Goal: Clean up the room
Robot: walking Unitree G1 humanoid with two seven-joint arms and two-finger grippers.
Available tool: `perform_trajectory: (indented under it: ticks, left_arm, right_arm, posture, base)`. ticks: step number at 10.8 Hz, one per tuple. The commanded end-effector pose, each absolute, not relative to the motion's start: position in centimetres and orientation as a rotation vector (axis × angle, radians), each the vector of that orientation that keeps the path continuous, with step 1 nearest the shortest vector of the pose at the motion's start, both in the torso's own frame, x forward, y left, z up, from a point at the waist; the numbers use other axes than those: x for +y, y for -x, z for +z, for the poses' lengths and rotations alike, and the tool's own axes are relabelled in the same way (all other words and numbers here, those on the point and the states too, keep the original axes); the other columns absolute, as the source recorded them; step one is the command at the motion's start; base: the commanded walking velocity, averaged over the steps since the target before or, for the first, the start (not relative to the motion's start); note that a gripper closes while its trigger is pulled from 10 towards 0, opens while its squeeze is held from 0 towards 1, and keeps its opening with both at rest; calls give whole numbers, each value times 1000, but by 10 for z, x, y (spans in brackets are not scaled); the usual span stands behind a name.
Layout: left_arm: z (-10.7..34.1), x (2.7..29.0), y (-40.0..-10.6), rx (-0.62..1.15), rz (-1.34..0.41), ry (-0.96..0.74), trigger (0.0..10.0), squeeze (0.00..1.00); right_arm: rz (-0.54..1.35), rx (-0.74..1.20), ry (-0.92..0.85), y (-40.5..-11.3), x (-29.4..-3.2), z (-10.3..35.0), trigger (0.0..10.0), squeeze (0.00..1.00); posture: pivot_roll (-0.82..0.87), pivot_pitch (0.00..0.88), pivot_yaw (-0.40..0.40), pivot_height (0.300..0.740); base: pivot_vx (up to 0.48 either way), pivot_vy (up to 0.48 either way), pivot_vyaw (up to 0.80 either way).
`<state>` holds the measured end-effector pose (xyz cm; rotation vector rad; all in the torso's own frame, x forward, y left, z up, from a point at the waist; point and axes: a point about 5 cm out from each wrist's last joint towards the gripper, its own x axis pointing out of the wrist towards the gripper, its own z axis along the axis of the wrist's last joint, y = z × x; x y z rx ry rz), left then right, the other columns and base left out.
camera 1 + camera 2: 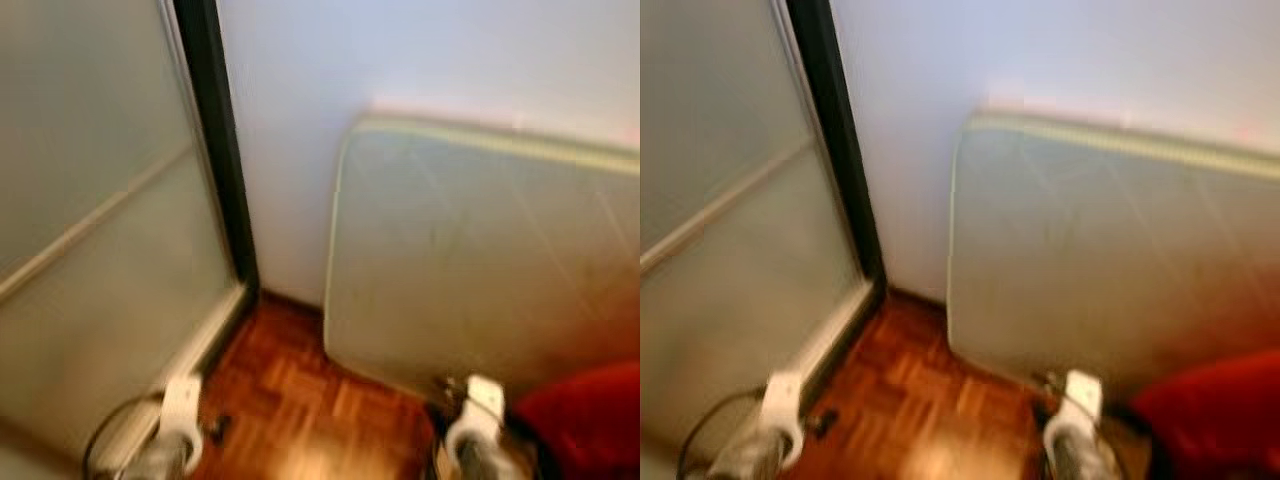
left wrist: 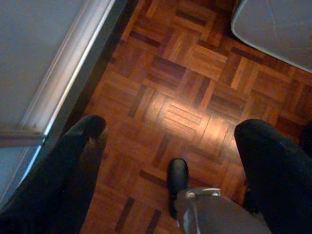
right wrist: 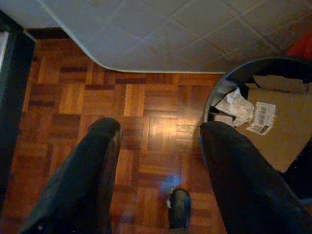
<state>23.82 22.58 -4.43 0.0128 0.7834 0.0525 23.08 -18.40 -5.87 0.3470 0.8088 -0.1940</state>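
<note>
Both arms hang low at my sides over a parquet floor. My left gripper is open above bare floor, with nothing between its fingers. Open too is my right gripper, beside a round black bin that holds flattened cardboard and crumpled paper. The bin lies just off one finger, apart from it. The eye views are blurred.
A pale quilted mattress leans on the white wall ahead. A frosted glass door with a black frame closes the left side. A blurred red object sits low at the right. Floor runs between door and mattress.
</note>
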Motion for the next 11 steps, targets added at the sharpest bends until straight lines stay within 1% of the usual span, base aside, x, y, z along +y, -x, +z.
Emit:
perform_trajectory:
  ticks: [1, 11]
  left_arm:
    - [-45, 225, -238, 787, 53, -11, 10000, 0]
    - [-44, 225, -239, 782, 57, -20, 10000, 0]
  right_arm:
    - [-228, 823, -368, -229, -186, -60, 10000, 0]
    - [-194, 847, -326, -230, -187, -60, 10000, 0]
  posture:
    - [210, 42, -39, 740]
    - [217, 40, -45, 740]
  base:
    - [0, 0, -788]
    - [0, 0, -784]
